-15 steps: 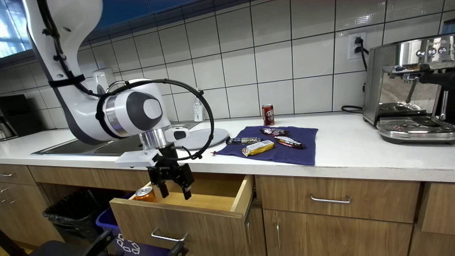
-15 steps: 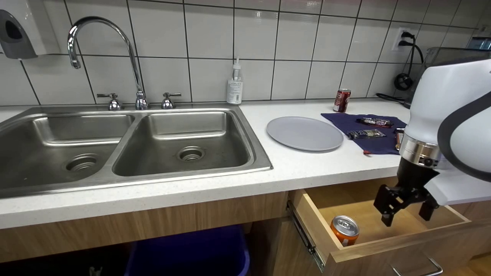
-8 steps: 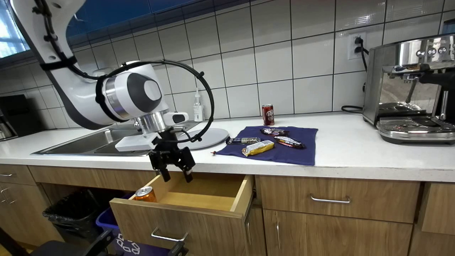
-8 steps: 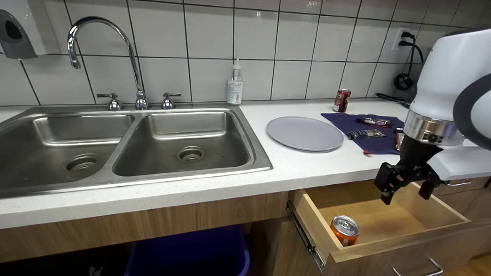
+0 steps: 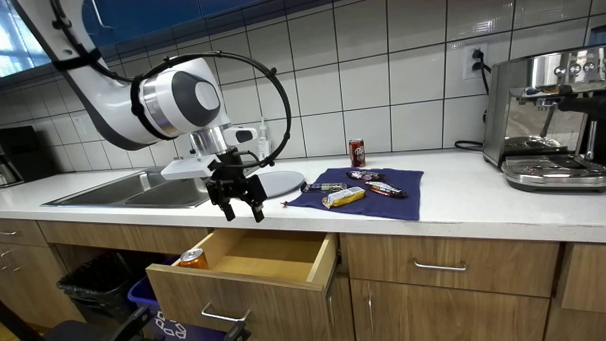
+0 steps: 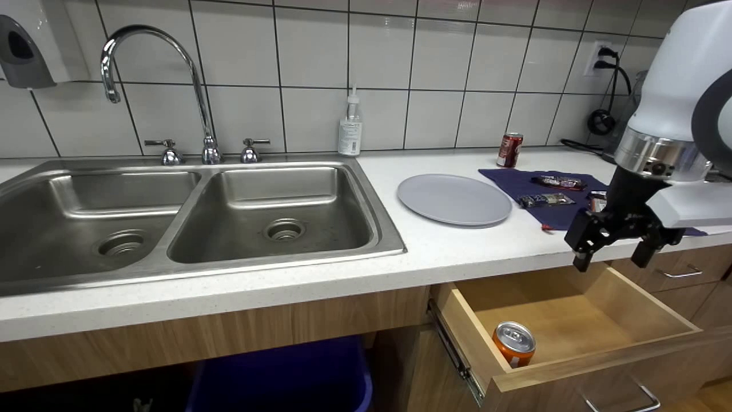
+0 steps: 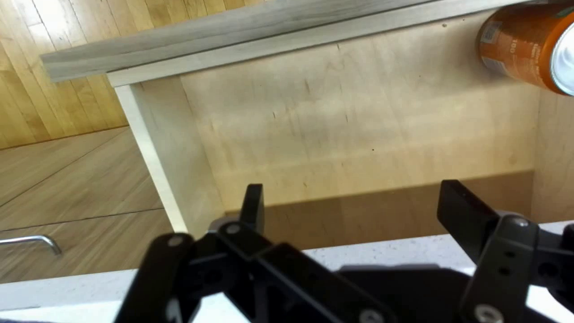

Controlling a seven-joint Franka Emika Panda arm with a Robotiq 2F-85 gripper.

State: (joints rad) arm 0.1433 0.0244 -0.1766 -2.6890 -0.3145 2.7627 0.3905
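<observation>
We see the orange can (image 6: 514, 345) standing upright inside the pulled-out drawer (image 5: 265, 296), in its front corner at the end nearer the sink (image 6: 186, 213). In the wrist view we make out "100" on the can's side; the finer print is too blurred for us to read. The gripper (image 6: 612, 263) hangs above the drawer with its fingers spread wide, close to the front edge of the countertop (image 5: 459, 203). From there we find the can lower down and well apart, off toward that front corner. Near the countertop's front edge lies a navy cloth (image 5: 405, 206) with a yellow-wrapped bar (image 5: 344, 197) and three dark-wrapped bars (image 5: 386, 190) on it, their print too small to read. Just past the cloth's back edge we spot a red can (image 5: 357, 153), its pale lettering apparently Dr Pepper. A grey plate (image 6: 456, 199) lies between cloth and sink. By the sink's back corner stands a pump bottle (image 6: 350, 136) with a barcoded label.
</observation>
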